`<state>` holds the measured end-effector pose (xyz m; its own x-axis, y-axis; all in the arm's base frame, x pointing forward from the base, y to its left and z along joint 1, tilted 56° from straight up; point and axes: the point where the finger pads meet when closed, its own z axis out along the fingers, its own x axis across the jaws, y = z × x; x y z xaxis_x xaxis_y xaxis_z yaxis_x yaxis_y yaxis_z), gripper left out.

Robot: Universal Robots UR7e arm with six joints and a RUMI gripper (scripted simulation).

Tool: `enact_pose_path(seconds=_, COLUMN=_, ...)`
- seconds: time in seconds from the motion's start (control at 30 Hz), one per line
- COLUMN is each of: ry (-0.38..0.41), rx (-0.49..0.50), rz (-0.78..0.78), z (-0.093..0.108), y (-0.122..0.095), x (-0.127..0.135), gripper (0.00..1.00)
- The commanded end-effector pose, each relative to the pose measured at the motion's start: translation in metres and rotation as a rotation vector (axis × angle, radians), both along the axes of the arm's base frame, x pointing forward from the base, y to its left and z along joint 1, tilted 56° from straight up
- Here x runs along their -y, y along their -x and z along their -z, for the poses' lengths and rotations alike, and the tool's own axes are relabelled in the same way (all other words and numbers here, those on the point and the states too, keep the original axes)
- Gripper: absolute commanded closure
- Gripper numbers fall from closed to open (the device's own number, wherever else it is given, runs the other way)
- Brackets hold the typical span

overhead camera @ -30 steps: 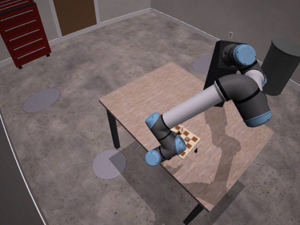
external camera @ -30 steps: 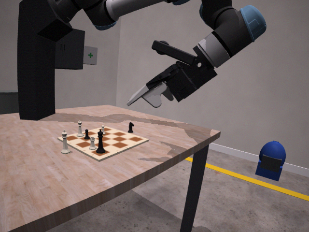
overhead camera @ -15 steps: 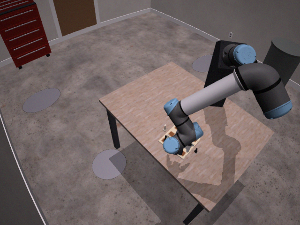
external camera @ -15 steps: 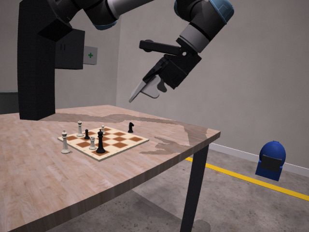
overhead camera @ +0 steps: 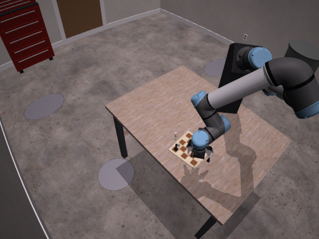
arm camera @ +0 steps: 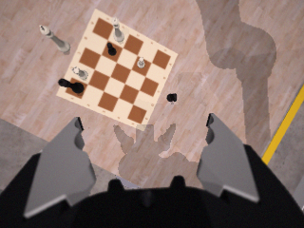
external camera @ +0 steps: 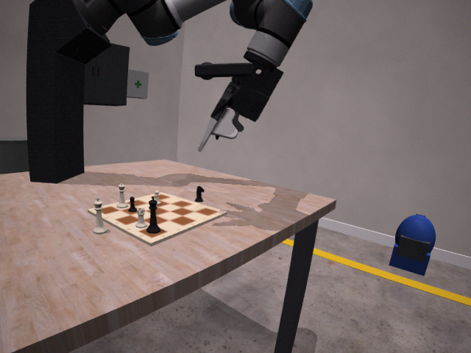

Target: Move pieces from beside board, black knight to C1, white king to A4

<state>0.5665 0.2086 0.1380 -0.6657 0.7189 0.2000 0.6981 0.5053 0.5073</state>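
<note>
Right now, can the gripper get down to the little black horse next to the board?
Probably yes. The gripper is open and holds nothing, high above the table, and the black knight stands alone beside the board, nothing crowding it.

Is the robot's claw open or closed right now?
Open. In the wrist view the gripper has its two grey fingers spread far apart with only table and board between them, so it holds nothing.

A workshop: red tool chest (overhead camera: 24,33), concrete floor (overhead camera: 102,64).
</note>
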Motion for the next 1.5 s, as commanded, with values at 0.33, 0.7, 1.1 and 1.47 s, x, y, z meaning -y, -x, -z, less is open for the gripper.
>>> enact_pose_path(seconds=0.33, ry=-0.058, rx=0.23, rz=-0.013, z=0.005, y=0.032, x=-0.022, gripper=0.0)
enact_pose_path(seconds=0.7, ry=-0.088, rx=0.35, rz=-0.025, z=0.007, y=0.051, x=-0.034, gripper=0.0)
enact_pose_path(seconds=1.1, ry=-0.114, rx=0.448, rz=-0.034, z=0.009, y=0.065, x=-0.043, gripper=0.0)
enact_pose_path(seconds=1.47, ry=-0.121, rx=0.479, rz=-0.038, z=0.009, y=0.07, x=-0.046, gripper=0.0)
